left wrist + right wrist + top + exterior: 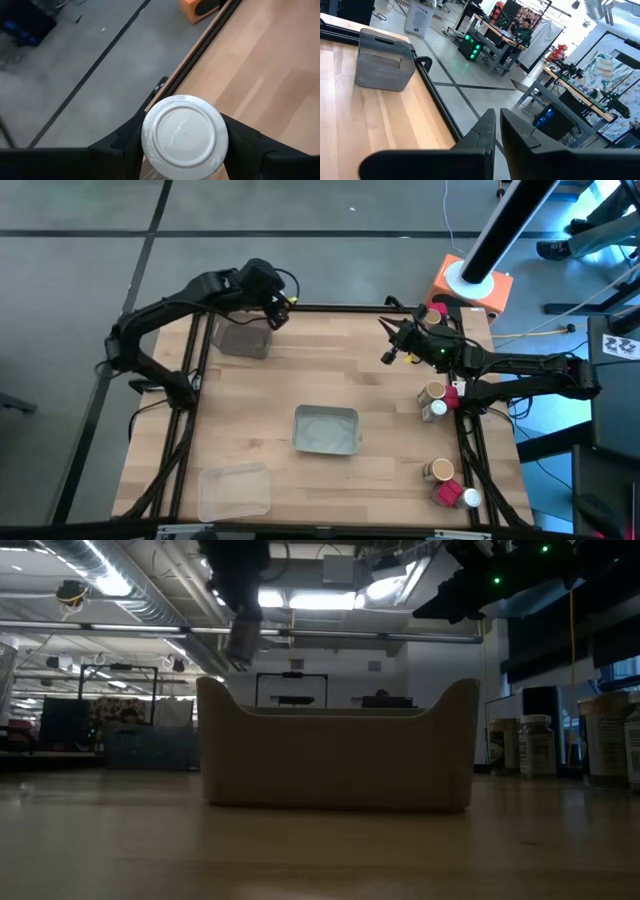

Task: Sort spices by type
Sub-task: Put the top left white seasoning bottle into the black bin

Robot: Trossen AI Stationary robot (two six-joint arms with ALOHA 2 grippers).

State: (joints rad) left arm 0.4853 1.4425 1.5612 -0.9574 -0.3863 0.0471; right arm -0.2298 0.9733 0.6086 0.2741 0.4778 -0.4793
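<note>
The left end effector [182,150] sits at the upper left of the high view, above the grey tray [243,339], its fingers clamped on a white-capped jar [184,136]. The right end effector [385,340], upper right of centre, looks nearly closed and empty. The remaining spices [436,401] cluster along the counter's [300,375] right edge, in three groups.

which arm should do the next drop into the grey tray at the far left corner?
Left. Its gripper is shut on a white-capped jar and hangs just beside that grey tray. The right gripper holds nothing, fingers shut, across the table near the jars by the right edge.
</note>
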